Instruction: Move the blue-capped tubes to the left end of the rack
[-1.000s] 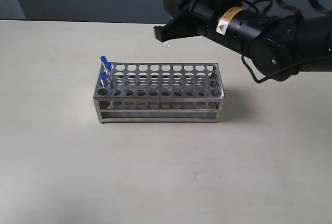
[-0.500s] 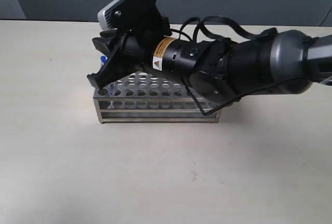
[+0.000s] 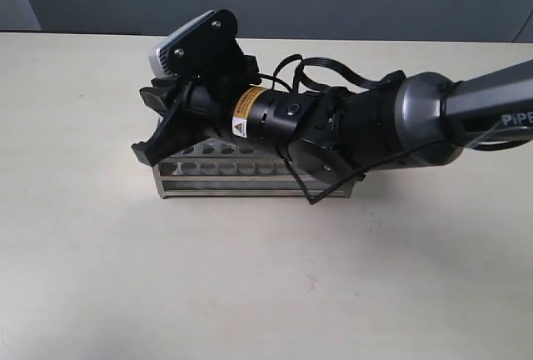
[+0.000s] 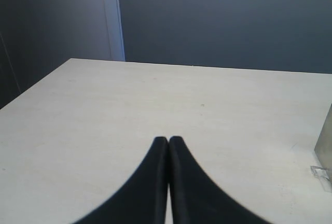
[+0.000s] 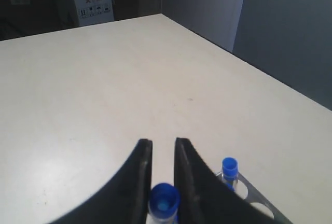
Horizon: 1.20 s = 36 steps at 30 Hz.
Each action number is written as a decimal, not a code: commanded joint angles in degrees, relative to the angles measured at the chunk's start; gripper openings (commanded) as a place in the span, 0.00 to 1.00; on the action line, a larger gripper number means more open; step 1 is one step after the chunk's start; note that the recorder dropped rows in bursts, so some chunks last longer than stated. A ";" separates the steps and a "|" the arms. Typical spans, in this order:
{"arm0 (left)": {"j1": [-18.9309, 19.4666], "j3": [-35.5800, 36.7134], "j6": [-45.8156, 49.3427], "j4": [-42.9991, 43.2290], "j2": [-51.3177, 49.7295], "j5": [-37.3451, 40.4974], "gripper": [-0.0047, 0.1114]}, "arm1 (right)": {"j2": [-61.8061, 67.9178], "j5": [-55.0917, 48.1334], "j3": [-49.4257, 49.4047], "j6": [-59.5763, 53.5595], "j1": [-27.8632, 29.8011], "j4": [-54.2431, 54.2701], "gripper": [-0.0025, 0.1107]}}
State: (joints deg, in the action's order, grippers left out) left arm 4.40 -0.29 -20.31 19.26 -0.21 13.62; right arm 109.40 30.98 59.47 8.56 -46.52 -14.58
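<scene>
right gripper (image 5: 163,141) sits over the left end of the rack (image 3: 225,178), clamped on a blue-capped tube (image 5: 165,199). A second tube (image 5: 229,166) stands in the rack just beside it. left gripper (image 4: 168,140) is pinched closed on nothing, above the desk (image 4: 104,105).

Pale beige worktop (image 3: 250,277), matte and plain. Steel rack (image 3: 225,178) standing directly on it on thin legs, toward the far side.

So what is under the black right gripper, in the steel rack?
Right wrist view: one blue-capped clear tube between the fingers of the black right gripper, a second tube beside them. In the exterior view the arm covers that end of the shiny steel rack, hiding any others.
</scene>
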 commanded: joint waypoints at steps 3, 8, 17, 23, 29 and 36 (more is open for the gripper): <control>-0.53 0.19 -0.08 -0.19 0.21 -0.25 0.04 | 1.19 1.46 0.32 0.37 -0.24 -0.70 0.02; -0.53 0.19 -0.08 -0.19 0.21 -0.25 0.04 | 1.46 3.80 0.32 0.37 -0.24 -1.80 0.02; -0.53 0.19 -0.08 -0.19 0.21 -0.25 0.04 | 7.95 2.49 5.53 5.05 -0.24 -7.89 0.02; -0.53 0.19 -0.08 -0.19 0.21 -0.25 0.04 | 10.55 0.10 8.91 7.96 -0.24 -10.96 0.02; -0.53 0.19 -0.08 -0.19 0.21 -0.25 0.04 | 10.54 -1.29 9.15 7.96 -0.24 -11.20 0.17; -0.53 0.19 -0.08 -0.19 0.21 -0.25 0.04 | 10.42 -1.95 9.15 8.05 -0.24 -10.78 0.29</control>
State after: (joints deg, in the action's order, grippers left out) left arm 4.40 -0.29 -20.31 19.26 -0.21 13.62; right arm 119.86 28.77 68.35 16.45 -46.74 -25.36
